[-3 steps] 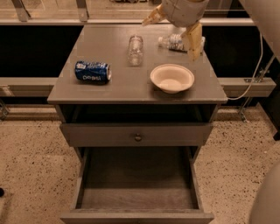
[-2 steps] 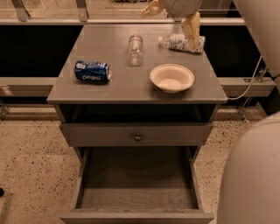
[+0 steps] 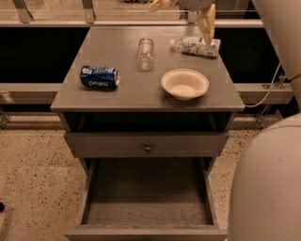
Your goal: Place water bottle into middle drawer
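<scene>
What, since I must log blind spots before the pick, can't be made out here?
Camera view:
- End effector, over the back right of the table, by the labelled bottle: cut off by the top edge.
- Bottom drawer: front cut by the bottom edge.
- Gap below the top: too dark.

4 things sit on the grey wooden bench (image 3: 141, 96). The blue soda can (image 3: 99, 76) lies on its side at the left. The small clear ribbed plastic water bottle (image 3: 145, 53) lies behind it, centre-back. The round cream bowl (image 3: 185, 84) sits front right, and the plastic bottle with the white-and-blue label (image 3: 196, 46) lies behind that. The gripper (image 3: 181, 23) hangs over the back right, above the labelled bottle. Below are the shallow drawer front with a round metal knob (image 3: 108, 146) and, under it, the deep grey plank middle drawer (image 3: 146, 214), pulled out forward.
</scene>
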Robot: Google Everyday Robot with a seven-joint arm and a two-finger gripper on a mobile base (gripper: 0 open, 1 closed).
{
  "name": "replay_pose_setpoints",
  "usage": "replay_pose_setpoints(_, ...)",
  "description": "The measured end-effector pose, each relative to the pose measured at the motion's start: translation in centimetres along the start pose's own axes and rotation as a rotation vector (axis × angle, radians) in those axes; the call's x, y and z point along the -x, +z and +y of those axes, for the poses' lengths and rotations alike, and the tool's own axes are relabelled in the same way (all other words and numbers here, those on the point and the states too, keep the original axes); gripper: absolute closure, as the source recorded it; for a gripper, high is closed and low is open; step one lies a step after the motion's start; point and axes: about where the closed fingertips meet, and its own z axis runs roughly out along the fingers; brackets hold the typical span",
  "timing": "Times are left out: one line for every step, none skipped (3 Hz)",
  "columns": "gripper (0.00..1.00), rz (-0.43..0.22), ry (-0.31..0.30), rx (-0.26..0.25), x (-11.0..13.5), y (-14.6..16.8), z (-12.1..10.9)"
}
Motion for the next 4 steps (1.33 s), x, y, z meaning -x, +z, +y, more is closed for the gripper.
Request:
replay_pose_setpoints(0.0,0.037,-0.089,-0.013,-0.7,2.2,-0.5)
replay_pose_setpoints(0.0,0.099,-0.198,-0.071,-1.7,5.6,-1.5)
replay_pose_setpoints(0.0,0.137,-0.268,-0.128,-2.5,8.2,-3.5)
replay_pose_setpoints(0.0,0.161,-0.294,-0.134,-3.5,10.7,-5.5)
